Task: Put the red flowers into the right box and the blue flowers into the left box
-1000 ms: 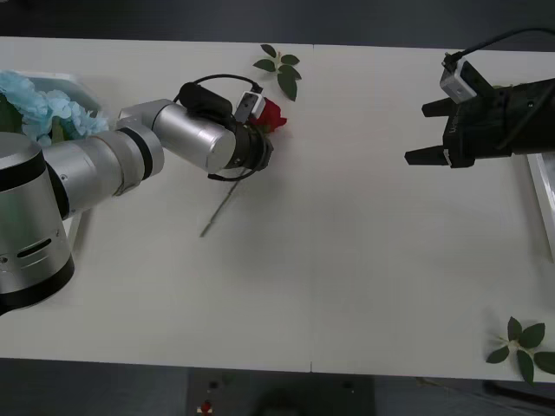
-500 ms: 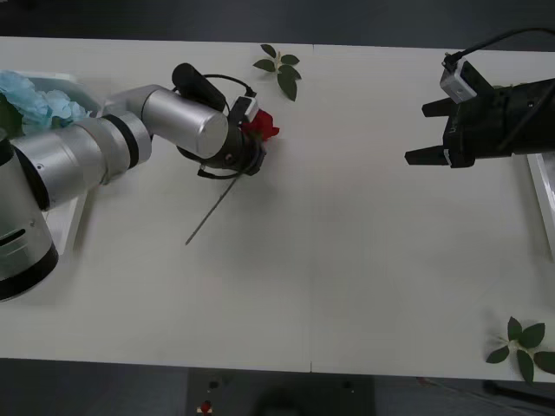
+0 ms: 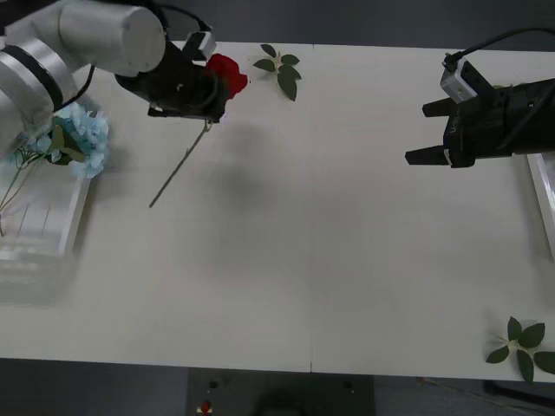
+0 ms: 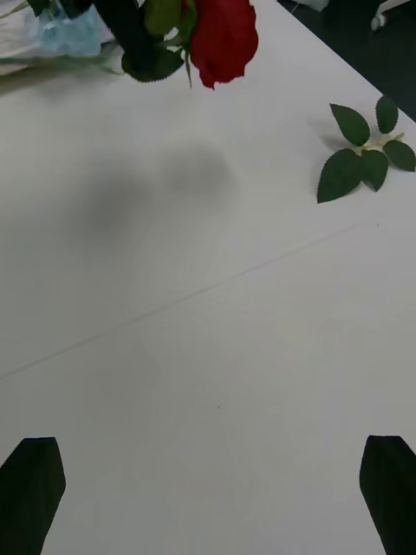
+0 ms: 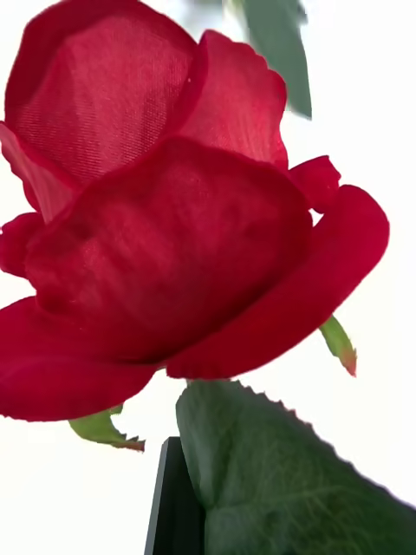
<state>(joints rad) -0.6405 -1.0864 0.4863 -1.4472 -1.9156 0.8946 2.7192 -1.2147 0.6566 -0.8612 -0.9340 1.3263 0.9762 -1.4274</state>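
Even overhead light; a soft grey shadow lies on the table [image 3: 347, 260] at upper centre. The close red rose [image 5: 173, 234] shows slightly soft, background overexposed white.

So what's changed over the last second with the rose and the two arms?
The left gripper, shut on the red rose, has lifted it off the table and swung it back toward the far left, near the bin holding the blue flowers; its stem now hangs free. The right gripper stayed open in place, and both leaf sprigs haven't moved.
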